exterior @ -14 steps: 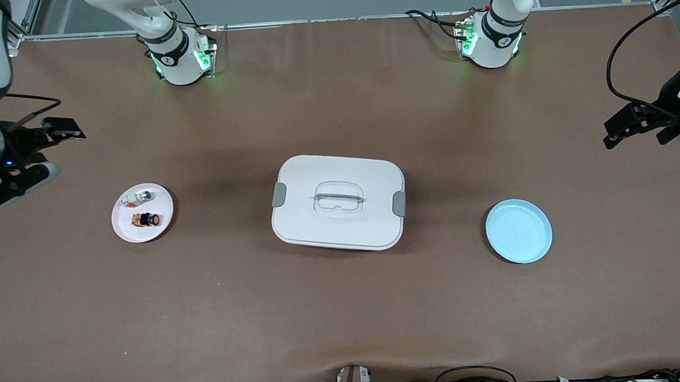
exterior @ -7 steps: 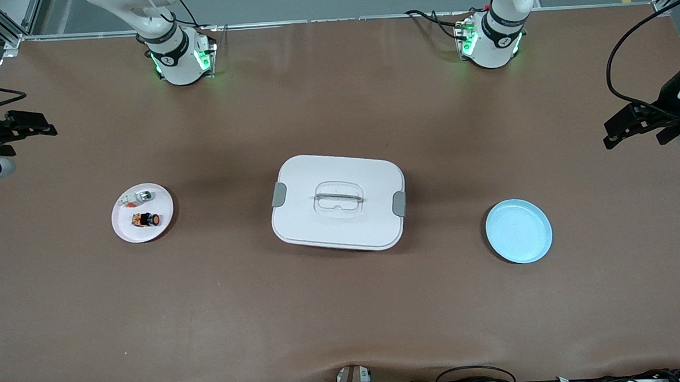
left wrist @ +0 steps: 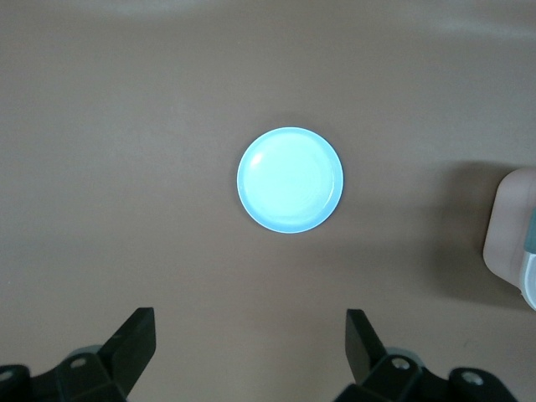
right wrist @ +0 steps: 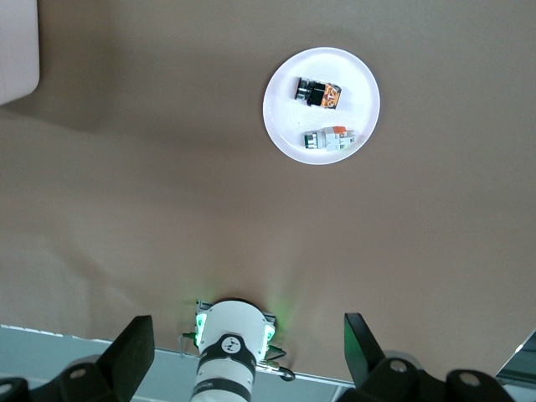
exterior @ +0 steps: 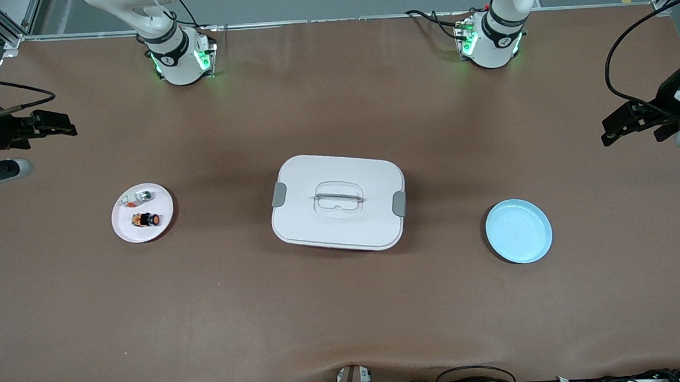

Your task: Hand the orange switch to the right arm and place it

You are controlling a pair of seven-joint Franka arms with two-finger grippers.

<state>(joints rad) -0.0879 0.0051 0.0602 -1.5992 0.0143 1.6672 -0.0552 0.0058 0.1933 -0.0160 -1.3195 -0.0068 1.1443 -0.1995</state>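
The orange switch [exterior: 146, 220] on the white plate [exterior: 125, 231] looks light, rigid, probably slick; pinch its black barrel. Left hand [left wrist: 251, 347] and right hand [right wrist: 249, 347] hang open, well apart.

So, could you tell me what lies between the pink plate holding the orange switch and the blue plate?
In the front view, a closed white lidded box sits between the pink plate carrying the orange switch and the blue plate.
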